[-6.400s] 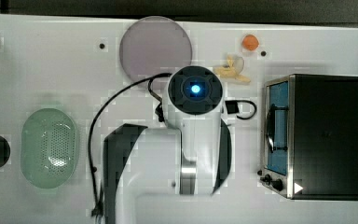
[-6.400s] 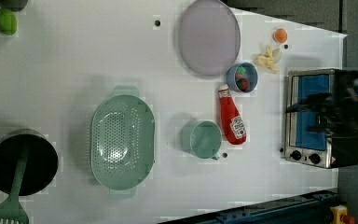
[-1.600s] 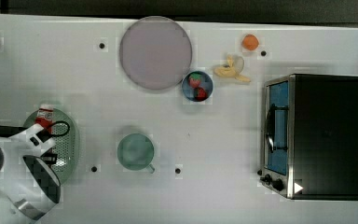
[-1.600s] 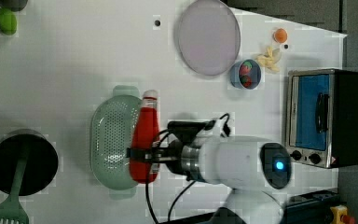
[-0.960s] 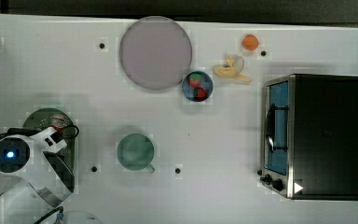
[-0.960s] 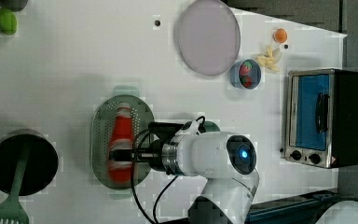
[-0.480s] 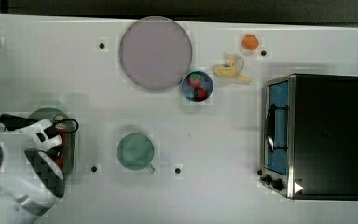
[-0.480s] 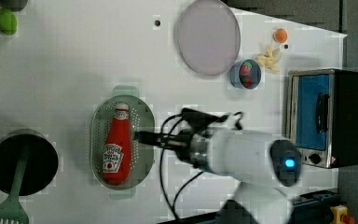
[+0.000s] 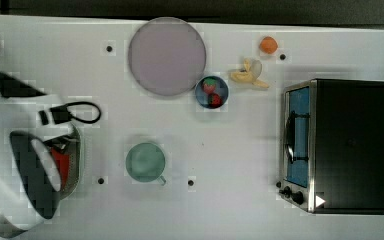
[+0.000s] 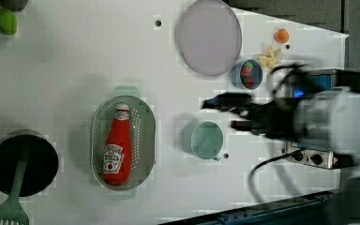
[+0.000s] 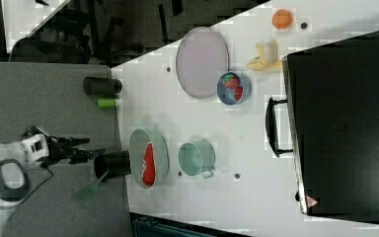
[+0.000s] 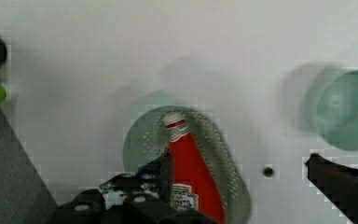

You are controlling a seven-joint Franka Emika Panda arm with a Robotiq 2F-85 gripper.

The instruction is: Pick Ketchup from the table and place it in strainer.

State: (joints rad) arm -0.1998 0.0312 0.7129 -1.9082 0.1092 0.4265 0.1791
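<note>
The ketchup (image 10: pixel 115 147), a small red bottle with a white cap, lies flat inside the pale green strainer (image 10: pixel 145 123). It lies free, with nothing holding it. In the left view my gripper (image 10: pixel 230 113) hovers blurred to the strainer's right, above the teal mug. The wrist view shows the ketchup (image 12: pixel 189 156) in the strainer (image 12: pixel 142 144) below my gripper (image 12: pixel 240 161), whose fingers (image 12: pixel 165 168) stand wide apart and empty. In the top view my arm covers most of the strainer (image 9: pixel 78 150), and a strip of ketchup (image 9: pixel 61 162) peeks out. The right view shows the ketchup (image 11: pixel 149 165) in the strainer (image 11: pixel 135 143).
A teal mug (image 10: pixel 206 139) stands right of the strainer in the left view. Beyond it are a lilac plate (image 10: pixel 208 36), a blue fruit bowl (image 10: pixel 246 75), an orange ball (image 10: pixel 281 35) and a toaster oven (image 9: pixel 347 145). A black pot with a green spatula (image 10: pixel 22 164) sits at the left view's lower left.
The ketchup came down into the strainer and was let go. My arm then rose high above the strainer.
</note>
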